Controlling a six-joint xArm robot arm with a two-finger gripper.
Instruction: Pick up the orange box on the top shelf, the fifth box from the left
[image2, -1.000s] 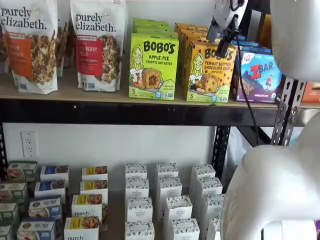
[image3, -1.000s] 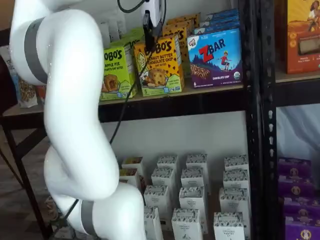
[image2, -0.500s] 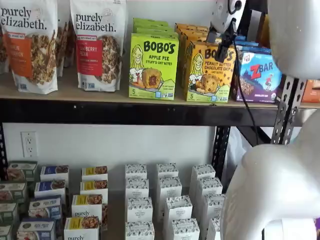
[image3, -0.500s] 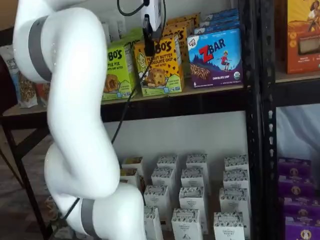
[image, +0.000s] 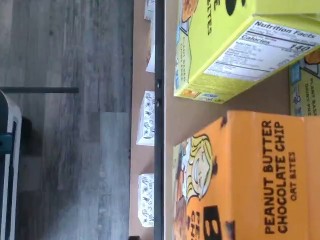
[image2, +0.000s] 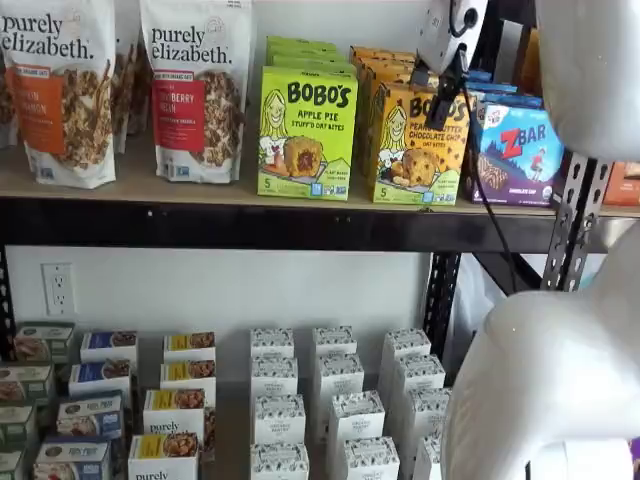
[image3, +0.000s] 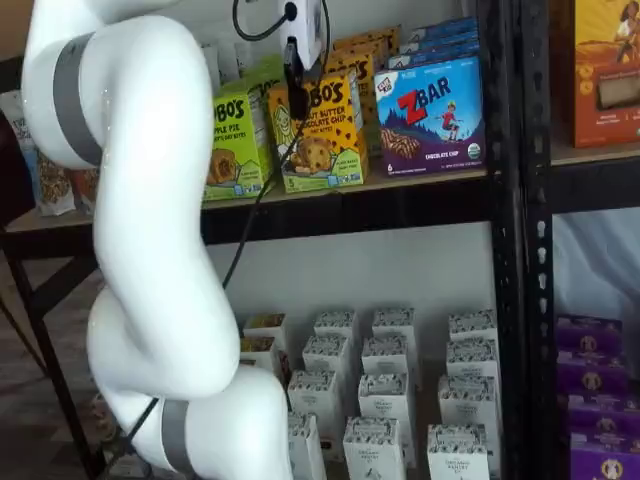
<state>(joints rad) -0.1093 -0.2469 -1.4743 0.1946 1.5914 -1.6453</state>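
Wrist view: the camera is looking down on the Bobo's Peanut Butter Chocolate Chip carton (image: 250, 175), standing at the top shelf (image: 192, 107) front for easy reach. Both shelf views: the gripper (image2: 447, 92) is hanging before it; jaw state unclear.

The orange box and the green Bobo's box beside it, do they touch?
Apart: the wrist view shows bare shelf between the orange box and the green Bobo's box.
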